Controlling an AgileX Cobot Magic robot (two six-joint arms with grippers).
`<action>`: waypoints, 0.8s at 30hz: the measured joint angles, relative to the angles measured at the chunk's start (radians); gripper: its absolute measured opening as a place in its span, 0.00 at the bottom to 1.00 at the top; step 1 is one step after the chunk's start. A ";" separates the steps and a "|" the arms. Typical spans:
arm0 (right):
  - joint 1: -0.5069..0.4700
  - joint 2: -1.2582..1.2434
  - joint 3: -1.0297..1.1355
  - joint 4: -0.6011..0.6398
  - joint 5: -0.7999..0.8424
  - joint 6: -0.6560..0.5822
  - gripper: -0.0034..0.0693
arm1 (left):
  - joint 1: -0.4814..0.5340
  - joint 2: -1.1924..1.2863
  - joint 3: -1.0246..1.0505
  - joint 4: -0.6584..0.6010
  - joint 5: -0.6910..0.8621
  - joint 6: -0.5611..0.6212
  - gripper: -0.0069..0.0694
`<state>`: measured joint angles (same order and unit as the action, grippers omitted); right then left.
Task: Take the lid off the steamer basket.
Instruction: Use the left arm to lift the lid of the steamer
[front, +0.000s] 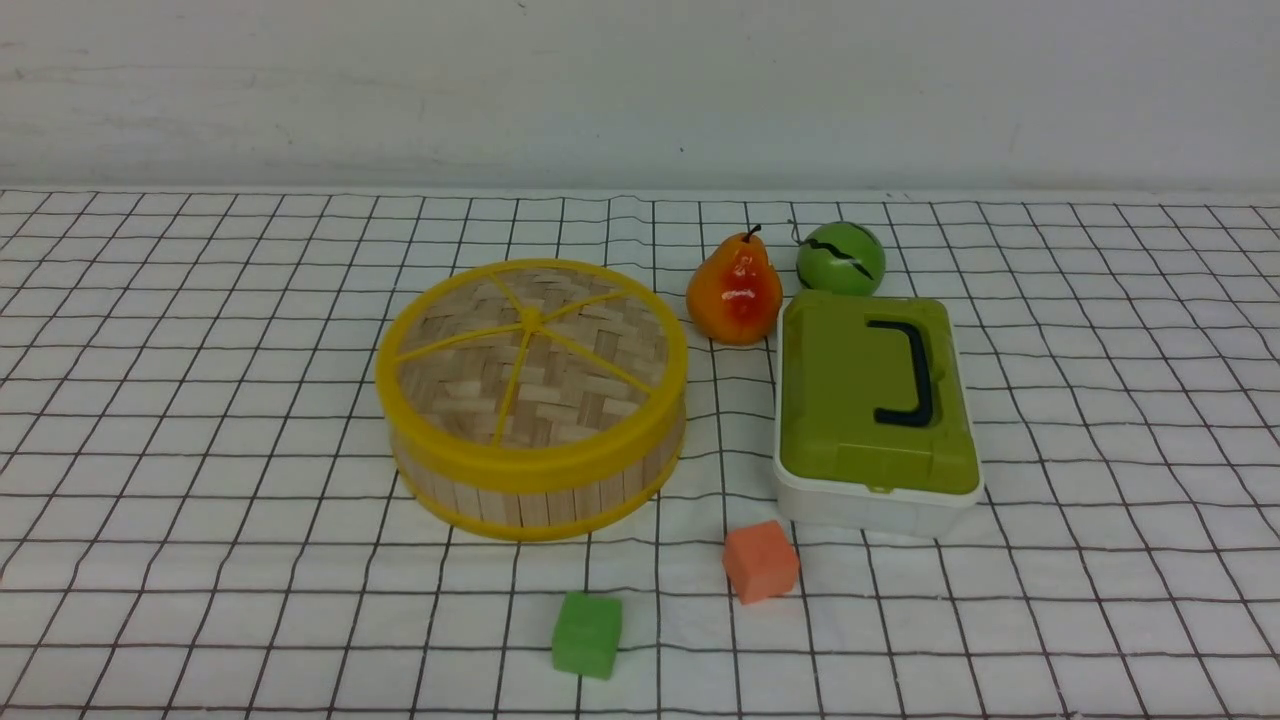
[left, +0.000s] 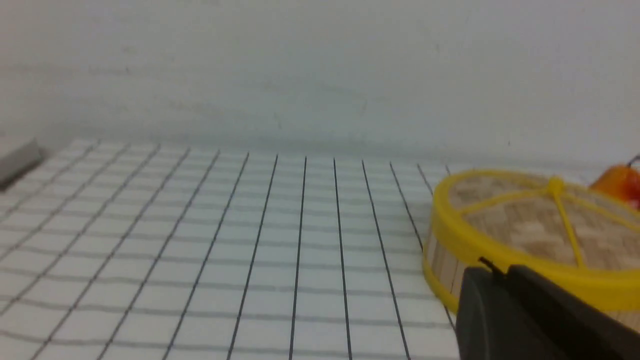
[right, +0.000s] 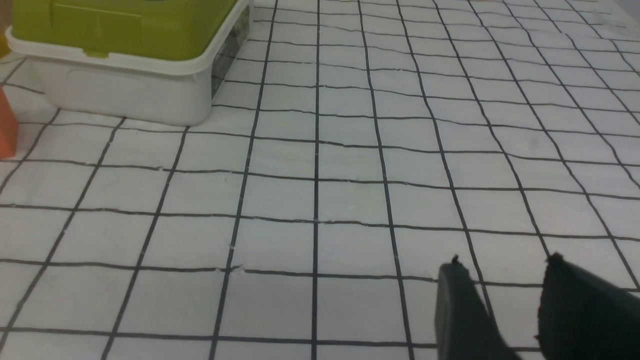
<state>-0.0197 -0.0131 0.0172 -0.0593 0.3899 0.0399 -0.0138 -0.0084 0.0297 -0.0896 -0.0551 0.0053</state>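
- Lid (front: 590, 385) lies on steamer basket (front: 525, 505), left of green-topped box (front: 860, 400)
- Left gripper (left: 492, 265): cannot tell whether its fingers meet
- Right gripper (right: 504, 257): fingers apart

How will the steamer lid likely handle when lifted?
The lid is probably light for its width, being thin woven panels and slim spokes. Its thick rim suggests it should stay fairly stiff. The small raised hub might slip from a pinch.
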 joint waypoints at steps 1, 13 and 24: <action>0.000 0.000 0.000 0.000 0.000 0.000 0.38 | 0.000 0.000 0.000 0.001 -0.031 0.001 0.14; 0.000 0.000 0.000 0.000 0.000 0.000 0.38 | 0.000 0.000 0.000 -0.021 -0.267 -0.239 0.16; 0.000 0.000 0.000 0.000 0.000 0.000 0.38 | 0.000 0.073 -0.366 0.196 0.182 -0.587 0.07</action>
<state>-0.0197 -0.0131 0.0172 -0.0593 0.3899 0.0399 -0.0138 0.0645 -0.3368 0.1063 0.1265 -0.5812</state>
